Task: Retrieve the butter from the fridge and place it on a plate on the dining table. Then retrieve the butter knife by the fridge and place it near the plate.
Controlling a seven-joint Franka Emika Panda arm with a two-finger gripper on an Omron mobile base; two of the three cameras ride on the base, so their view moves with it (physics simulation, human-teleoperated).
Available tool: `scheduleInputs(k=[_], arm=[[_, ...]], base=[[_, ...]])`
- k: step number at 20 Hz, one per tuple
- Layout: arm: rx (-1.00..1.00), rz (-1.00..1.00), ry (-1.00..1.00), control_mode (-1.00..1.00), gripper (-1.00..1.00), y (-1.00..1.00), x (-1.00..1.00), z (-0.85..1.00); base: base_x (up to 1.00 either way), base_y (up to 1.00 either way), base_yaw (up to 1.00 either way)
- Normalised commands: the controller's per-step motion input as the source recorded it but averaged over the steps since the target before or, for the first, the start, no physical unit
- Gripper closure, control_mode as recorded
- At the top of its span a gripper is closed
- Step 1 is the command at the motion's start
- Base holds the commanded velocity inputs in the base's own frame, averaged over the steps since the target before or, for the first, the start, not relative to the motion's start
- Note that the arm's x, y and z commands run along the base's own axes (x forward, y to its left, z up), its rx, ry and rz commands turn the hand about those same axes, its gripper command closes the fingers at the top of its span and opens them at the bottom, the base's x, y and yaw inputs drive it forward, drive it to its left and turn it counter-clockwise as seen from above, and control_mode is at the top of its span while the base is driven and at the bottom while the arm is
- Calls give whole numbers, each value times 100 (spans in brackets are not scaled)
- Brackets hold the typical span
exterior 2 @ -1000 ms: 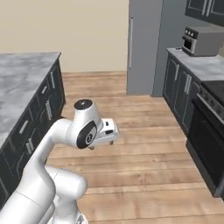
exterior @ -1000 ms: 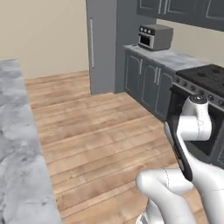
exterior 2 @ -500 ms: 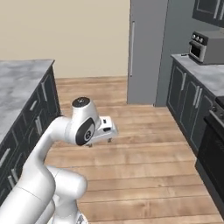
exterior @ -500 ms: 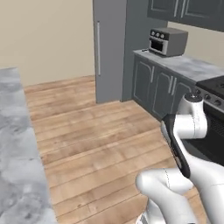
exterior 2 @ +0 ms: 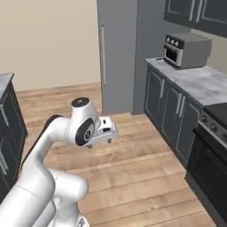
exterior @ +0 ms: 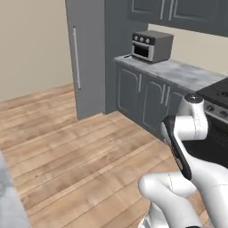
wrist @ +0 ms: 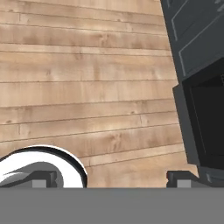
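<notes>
The tall grey fridge (exterior: pixel 89 58) stands shut at the far end of the wooden floor, with a long bar handle (exterior 2: pixel 103 55) on its door. My gripper (exterior 2: pixel 103 134) hangs folded in front of the base, pointing down over bare floorboards. It is open, and nothing sits between its two dark fingertips (wrist: pixel 42 178). A sliver of the marble dining table (exterior: pixel 6 196) shows at the left edge, and its corner (exterior 2: pixel 4 80) shows above dark cabinets. The butter and the plate are out of view; the butter knife shows as a small dark thing on the counter by the fridge.
A grey toaster oven (exterior: pixel 151 45) sits on a marble counter (exterior 2: pixel 199 82) over dark cabinets right of the fridge. A black stove (exterior 2: pixel 213 146) stands close on the right, its oven front (wrist: pixel 203 109) beside the hand. Open wooden floor (exterior: pixel 80 151) leads to the fridge.
The whole picture has shifted as the base drives and turns. The fridge and counter now look nearer and more central. The arm keeps its folded pose and the gripper stays open.
</notes>
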Motion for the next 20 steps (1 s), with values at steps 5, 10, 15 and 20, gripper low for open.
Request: scheduleInputs(k=[5, 10, 15, 20], arm=[[0, 0, 0, 100, -100, 0, 0, 0], [0, 0, 0, 100, -100, 0, 0, 0], [0, 0, 0, 100, -100, 0, 0, 0], [0, 0, 0, 100, -100, 0, 0, 0]], base=[[100, 10, -29], [96, -16, -20], [69, -34, -15], [70, 24, -39]])
